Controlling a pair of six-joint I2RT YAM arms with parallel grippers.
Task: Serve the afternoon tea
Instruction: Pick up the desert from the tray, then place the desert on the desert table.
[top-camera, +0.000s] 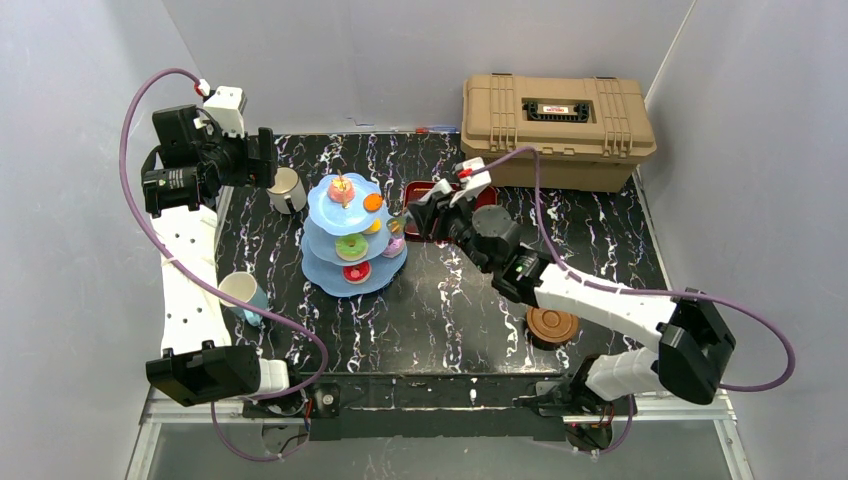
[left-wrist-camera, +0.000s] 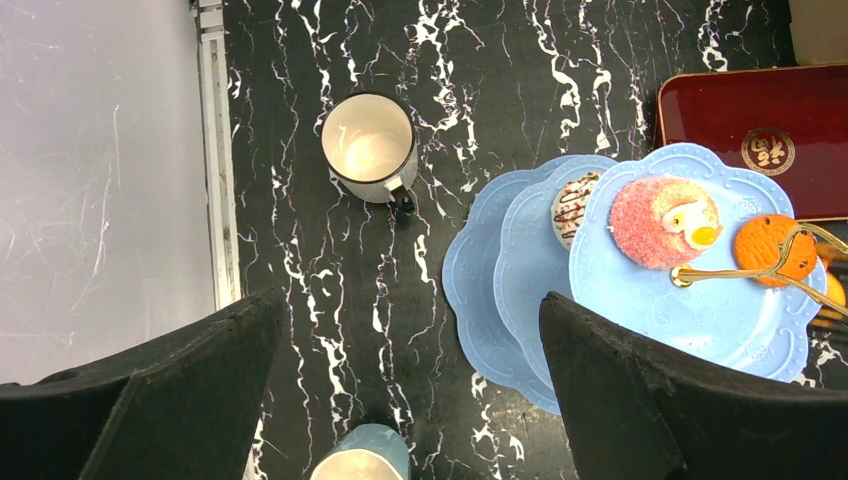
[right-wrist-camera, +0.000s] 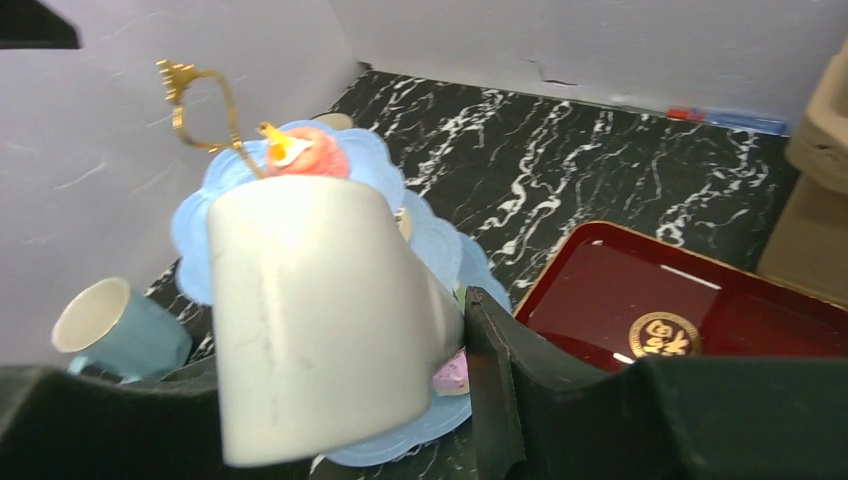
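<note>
1. The light blue three-tier stand (top-camera: 325, 212) is upright, left of centre on the black marbled surface (top-camera: 450, 300). Toy cakes sit on its tiers.
2. The right end effector (top-camera: 418, 213), just beside the stand, is pinching a broad white object, apparently a cup (right-wrist-camera: 320, 320). A lilac cake (right-wrist-camera: 452, 372) shows just below; whether the two touch is unclear.
3. The left end effector (left-wrist-camera: 407, 310) hangs high with fingers spread wide, holding nothing, above the silvery-beige cup (left-wrist-camera: 368, 148).
4. The white-and-teal cup (top-camera: 243, 297) sits near the left edge. The brown saucers (top-camera: 552, 325) sit well apart, on the right.
5. The cakes look small, light and rigid, so they are likely to slip from the fingers; squeeze gently across the widest part.
6. The cups look hard and glossy, so hold them by the rim wall or handle.
7. The stand looks tall and could tip if nudged.
</note>
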